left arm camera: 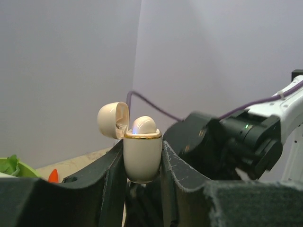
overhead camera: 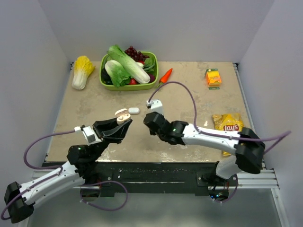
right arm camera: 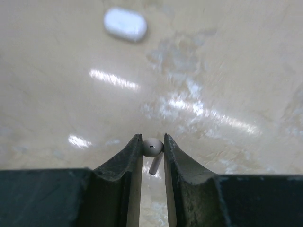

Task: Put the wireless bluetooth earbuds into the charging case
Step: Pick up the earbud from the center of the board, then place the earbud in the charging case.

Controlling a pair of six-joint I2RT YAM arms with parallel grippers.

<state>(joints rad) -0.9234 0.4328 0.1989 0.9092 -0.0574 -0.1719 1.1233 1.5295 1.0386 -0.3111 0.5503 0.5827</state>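
Note:
My left gripper (overhead camera: 124, 121) is shut on the cream-white charging case (left arm camera: 142, 158) and holds it upright above the table. The case's lid (left arm camera: 112, 119) is hinged open to the left. One white earbud (left arm camera: 144, 124) sits in the case's top with a small blue light beside it. My right gripper (right arm camera: 153, 140) is shut on a second white earbud (right arm camera: 152, 147), its stem pointing down, well above the table. In the top view the right gripper (overhead camera: 148, 117) is a short way right of the case (overhead camera: 124, 118). A small white oval piece (overhead camera: 134, 110) lies on the table between and behind them; it also shows in the right wrist view (right arm camera: 125, 23).
A green basket (overhead camera: 128, 87) of vegetables stands at the back. A napa cabbage (overhead camera: 82, 71) lies to its left and a carrot (overhead camera: 165, 75) to its right. An orange carton (overhead camera: 213, 77) is at the back right, and a chips bag (overhead camera: 227, 124) at the right.

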